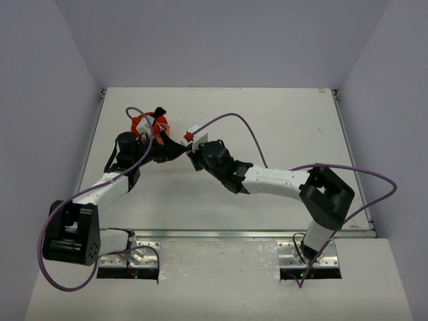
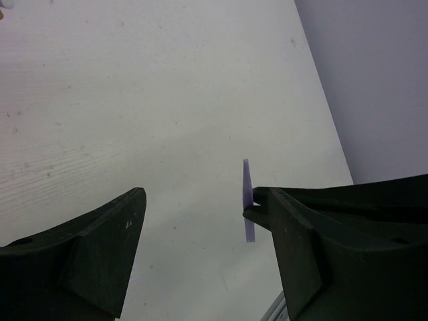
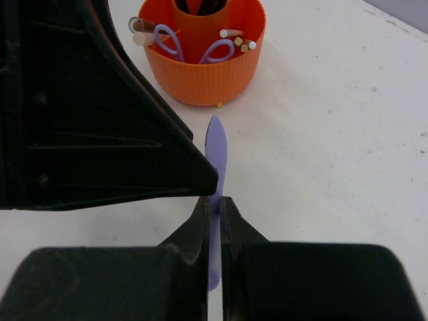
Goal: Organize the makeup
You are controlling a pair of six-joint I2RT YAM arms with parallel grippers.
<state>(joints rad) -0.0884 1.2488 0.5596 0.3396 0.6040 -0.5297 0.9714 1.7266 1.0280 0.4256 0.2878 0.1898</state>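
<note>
Over the white desk (image 1: pixel 281 120), just short of the orange tub (image 3: pixel 200 77), a flat lilac tool (image 3: pixel 216 144) is being gripped.
The right fingers (image 3: pixel 229 212) are being pressed together on the tool's lower part, with its pointed tip directed toward the tub. The left fingers (image 2: pixel 124 221) are being held apart, one tip lying right against the tool's side; whether it is touching cannot be told. Two lilac loops (image 3: pixel 167 40), pale sticks (image 3: pixel 231 33) and a dark pencil (image 3: pixel 142 25) are being carried in the tub's outer compartments.
</note>
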